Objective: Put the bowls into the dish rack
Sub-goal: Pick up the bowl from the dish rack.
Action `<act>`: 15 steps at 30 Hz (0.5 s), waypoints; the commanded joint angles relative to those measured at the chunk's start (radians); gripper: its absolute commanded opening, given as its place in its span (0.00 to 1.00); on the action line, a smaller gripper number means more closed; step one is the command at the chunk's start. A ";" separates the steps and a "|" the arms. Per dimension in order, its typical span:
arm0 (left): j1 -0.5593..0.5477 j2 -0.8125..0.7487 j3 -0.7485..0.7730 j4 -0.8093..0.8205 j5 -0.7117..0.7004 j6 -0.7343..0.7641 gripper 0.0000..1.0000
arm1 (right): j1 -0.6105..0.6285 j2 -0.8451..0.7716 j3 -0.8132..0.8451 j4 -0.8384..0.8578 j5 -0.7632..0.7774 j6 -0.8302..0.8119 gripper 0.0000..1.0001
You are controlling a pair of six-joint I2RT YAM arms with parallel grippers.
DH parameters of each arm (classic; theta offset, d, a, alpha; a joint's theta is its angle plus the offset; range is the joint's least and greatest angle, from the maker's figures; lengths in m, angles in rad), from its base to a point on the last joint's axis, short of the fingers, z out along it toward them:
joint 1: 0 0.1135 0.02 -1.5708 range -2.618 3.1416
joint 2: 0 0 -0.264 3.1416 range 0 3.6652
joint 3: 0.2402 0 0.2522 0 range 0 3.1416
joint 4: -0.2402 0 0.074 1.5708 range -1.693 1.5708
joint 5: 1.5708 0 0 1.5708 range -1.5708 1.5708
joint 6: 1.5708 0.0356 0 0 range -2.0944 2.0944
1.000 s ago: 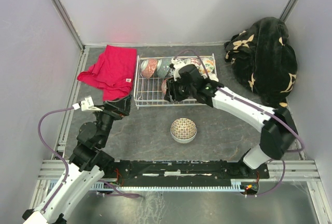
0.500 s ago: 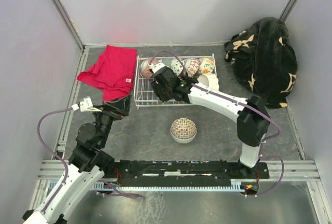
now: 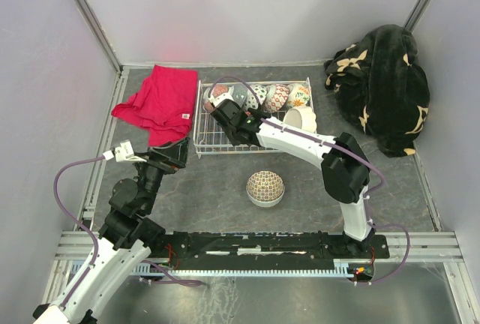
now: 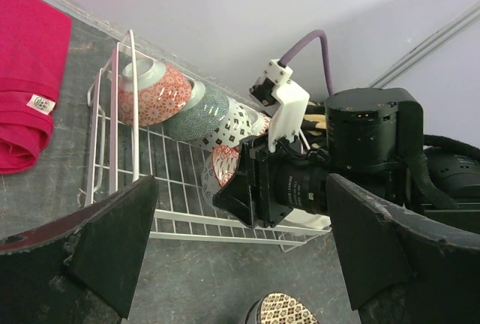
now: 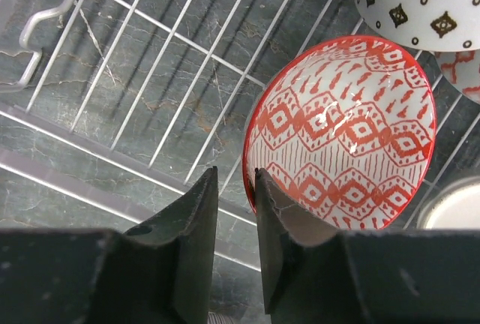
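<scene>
Placing step — the red lattice bowl [image 5: 341, 133] sits inside the dish rack [image 3: 210, 138] by its front rail, the right gripper [image 5: 234, 178] at its rim, jaws nearly together, clamped or free I cannot tell — next, probably, closing on that rim to grip the bowl.

White wire dish rack [image 3: 212, 138], patterned bowls [image 3: 259, 97] tilted along its back, mosaic bowl [image 3: 265, 187] inverted outside.
</scene>
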 commanded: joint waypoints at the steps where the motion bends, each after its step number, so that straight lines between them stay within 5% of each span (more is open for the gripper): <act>1: -0.003 -0.011 0.026 0.030 0.007 0.017 0.99 | 0.005 0.027 0.063 -0.006 0.033 -0.013 0.30; 9: -0.004 -0.012 0.027 0.030 0.010 0.016 0.99 | 0.004 0.030 0.080 -0.010 0.005 -0.017 0.03; 15: -0.003 -0.010 0.028 0.030 0.009 0.016 0.99 | 0.004 -0.011 0.071 -0.001 -0.034 -0.022 0.02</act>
